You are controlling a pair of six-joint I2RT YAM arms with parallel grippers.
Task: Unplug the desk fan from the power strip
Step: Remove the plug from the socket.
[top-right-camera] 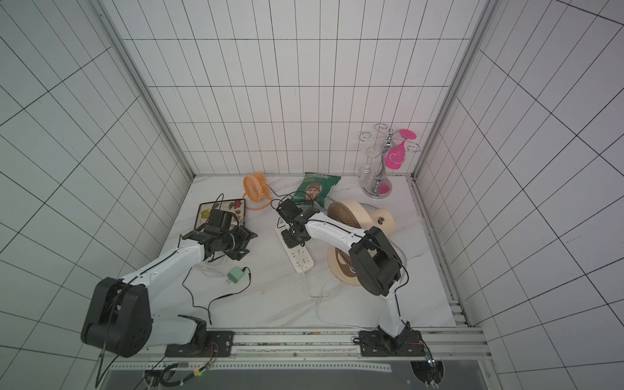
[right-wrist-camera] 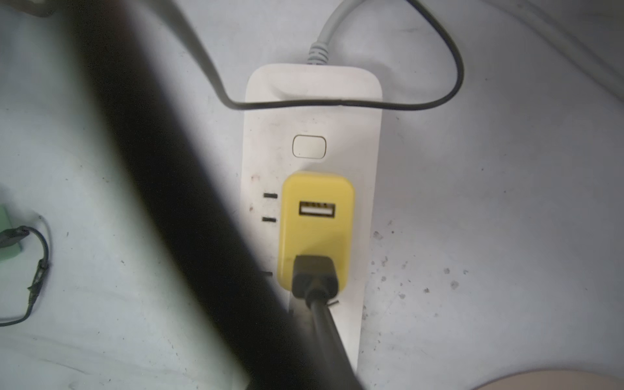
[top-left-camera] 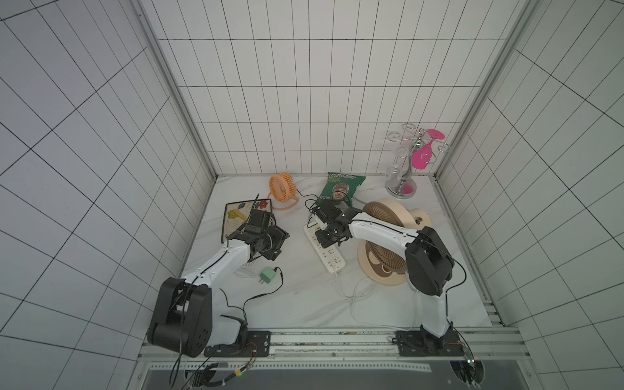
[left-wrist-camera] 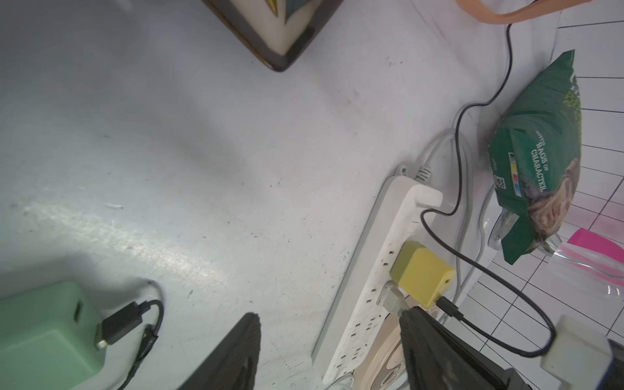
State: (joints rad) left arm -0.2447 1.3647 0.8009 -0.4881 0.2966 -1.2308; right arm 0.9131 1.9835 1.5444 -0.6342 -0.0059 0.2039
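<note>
Your right gripper (top-left-camera: pixel 322 234) hangs over the upper end of the power strip (top-left-camera: pixel 333 260), mid-frame in both top views; whether its jaws clamp the boxy yellow charger (right-wrist-camera: pixel 315 233) you cannot tell; the left gripper (top-left-camera: pixel 277 241), jaws apart, sits frame-left of the long, scuffed white plastic strip

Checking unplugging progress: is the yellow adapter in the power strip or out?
In. The yellow adapter sits flush on the power strip, no prongs showing, in the right wrist view.
</note>
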